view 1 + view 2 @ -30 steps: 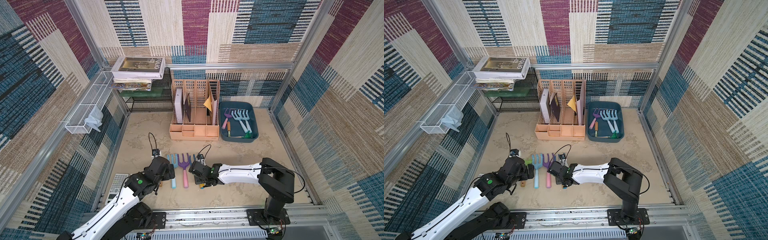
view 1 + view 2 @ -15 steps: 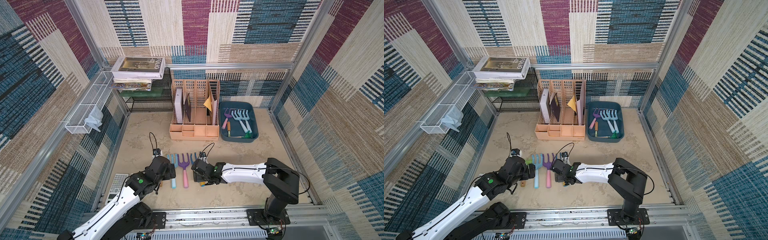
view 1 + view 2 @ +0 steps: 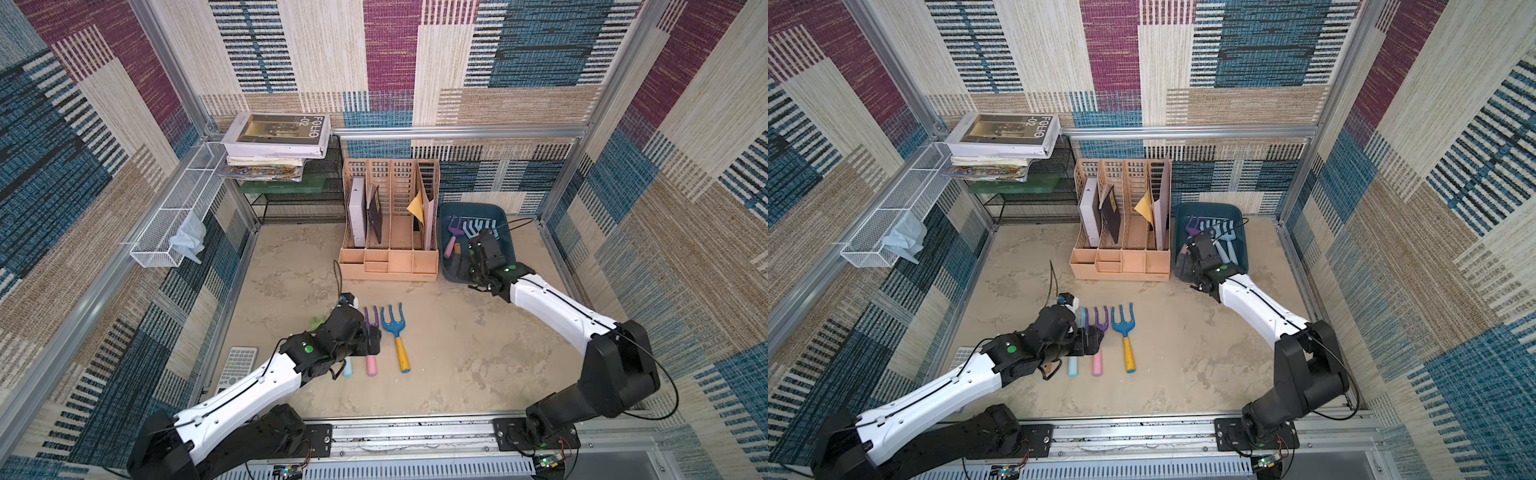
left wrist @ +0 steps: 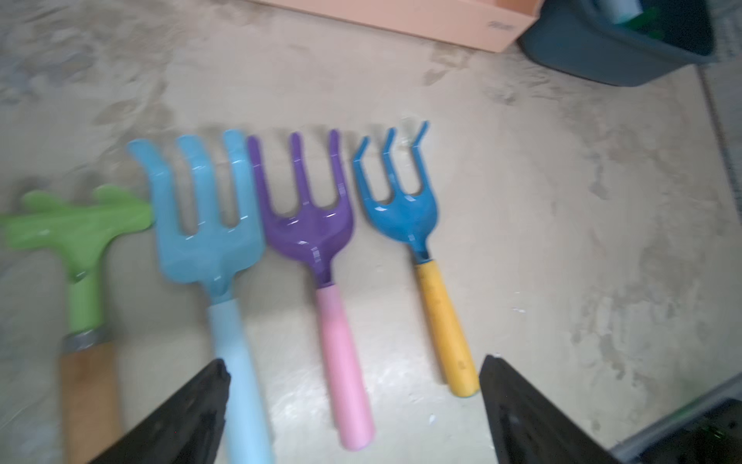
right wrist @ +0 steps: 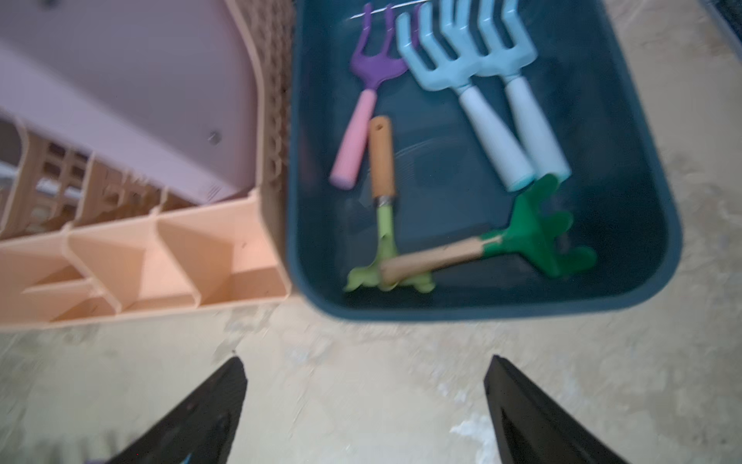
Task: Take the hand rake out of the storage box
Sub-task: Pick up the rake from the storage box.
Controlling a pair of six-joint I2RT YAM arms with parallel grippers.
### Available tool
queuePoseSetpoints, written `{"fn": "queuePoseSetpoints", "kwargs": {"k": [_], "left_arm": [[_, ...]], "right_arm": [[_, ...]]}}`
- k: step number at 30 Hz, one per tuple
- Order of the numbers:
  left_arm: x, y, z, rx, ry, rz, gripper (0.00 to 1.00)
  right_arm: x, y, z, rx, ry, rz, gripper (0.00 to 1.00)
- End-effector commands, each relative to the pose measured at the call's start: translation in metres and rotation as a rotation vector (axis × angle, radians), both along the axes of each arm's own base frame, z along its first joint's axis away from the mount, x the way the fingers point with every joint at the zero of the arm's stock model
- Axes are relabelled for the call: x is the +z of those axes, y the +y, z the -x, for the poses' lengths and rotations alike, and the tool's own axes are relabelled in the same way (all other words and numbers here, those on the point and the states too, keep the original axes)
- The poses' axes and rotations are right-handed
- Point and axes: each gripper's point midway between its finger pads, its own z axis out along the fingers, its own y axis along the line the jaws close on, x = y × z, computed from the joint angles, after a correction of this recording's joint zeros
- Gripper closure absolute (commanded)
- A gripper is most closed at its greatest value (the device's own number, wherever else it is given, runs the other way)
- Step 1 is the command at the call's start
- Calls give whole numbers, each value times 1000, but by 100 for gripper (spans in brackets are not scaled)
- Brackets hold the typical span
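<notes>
Sandy tabletop [image 3: 457,353], patterned fabric walls. Storage box [image 5: 482,311] back right, just beside peach file organizer [image 5: 180,257]. Five hand rakes [image 5: 449,68] inside; dark-green rake [image 5: 538,237] handle crosses lime rake [image 5: 385,225] head. Right gripper [image 5: 363,359] spread wide, empty, near box's front rim. Left gripper [image 4: 353,359] likewise spread, empty, over four rakes [image 4: 309,229] in a row on the table.
</notes>
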Motion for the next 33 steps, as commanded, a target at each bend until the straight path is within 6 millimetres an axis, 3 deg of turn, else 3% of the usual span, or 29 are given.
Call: {"fn": "queuePoseSetpoints", "kwargs": {"k": [1,3,7,12,16,20,23,27,33], "left_arm": [[7,-33,-12,-43,-27,-23,1],[1,-52,-14,-71,-10,-33,1],[-18,-92,-11,-140,24,-53,1],[-60,-132,-5,-204,136,-112,10],[-88,-136,1,-210,197,-139,11],[-107,-119,7,-176,232,-194,12],[-106,-108,11,-155,227,-199,12],[-99,-110,11,-159,214,-173,12],[-85,-115,11,-187,200,-147,11]], "right_arm": [[-13,-22,-36,73,54,20,1],[-28,-34,-62,78,108,10,4],[-54,-55,-95,42,173,-26,8],[-69,-73,-135,-6,195,-70,13],[-84,-80,-157,-19,230,-32,18],[-101,-76,-168,9,253,-72,26],[-114,-77,-169,8,280,-73,30],[-121,-79,-167,-9,296,-56,34],[-133,-78,-165,-7,325,-35,51]]}}
